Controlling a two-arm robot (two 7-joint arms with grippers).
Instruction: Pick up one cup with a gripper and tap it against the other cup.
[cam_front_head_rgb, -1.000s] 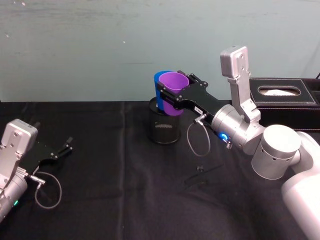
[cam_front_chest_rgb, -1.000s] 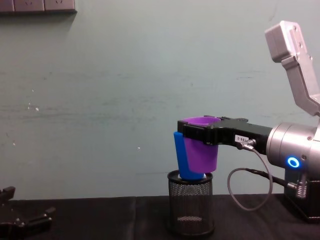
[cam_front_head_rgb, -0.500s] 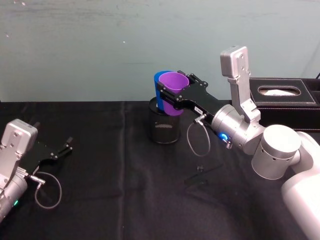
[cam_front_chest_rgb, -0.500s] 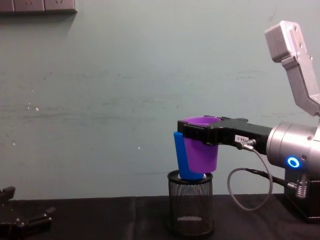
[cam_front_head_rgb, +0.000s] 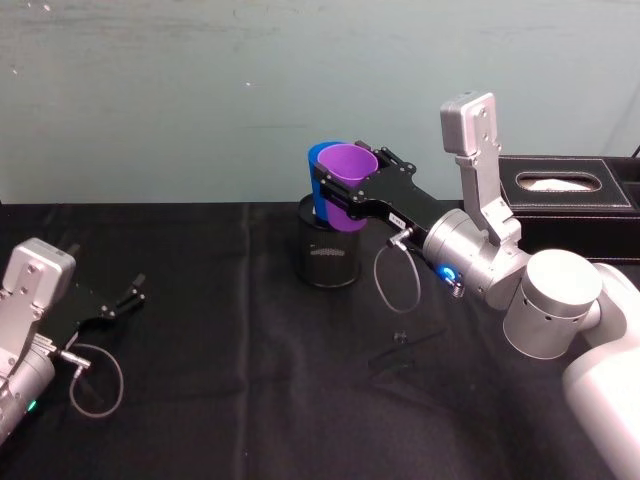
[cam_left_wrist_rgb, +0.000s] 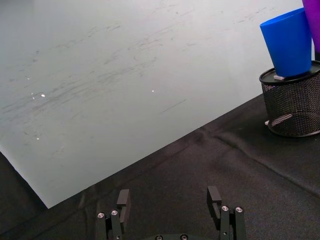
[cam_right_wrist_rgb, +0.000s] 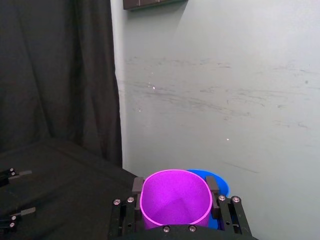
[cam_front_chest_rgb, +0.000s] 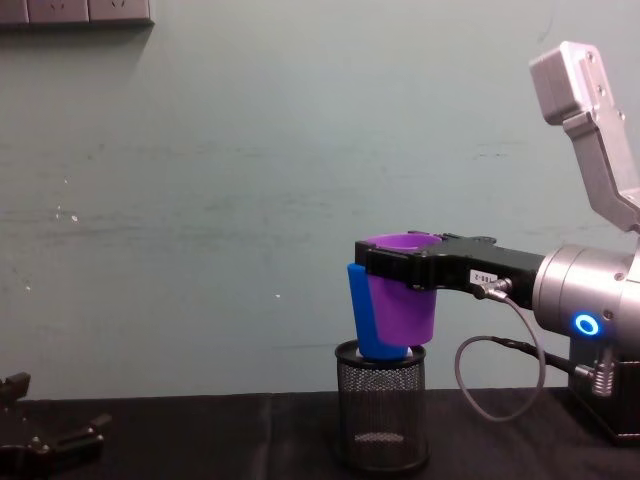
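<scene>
robot lab — black-draped table (cam_front_head_rgb: 200, 400), bare wall (cam_front_head_rgb: 180, 90)

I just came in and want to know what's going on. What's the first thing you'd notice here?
The bright purple cup stands out first, held up in the air by the right gripper, whose fingers are shut on it. It looks pushed right up against the blue cup, which stands on top of a black mesh pen holder near the wall. The left gripper rests open, low over the black table.
</scene>
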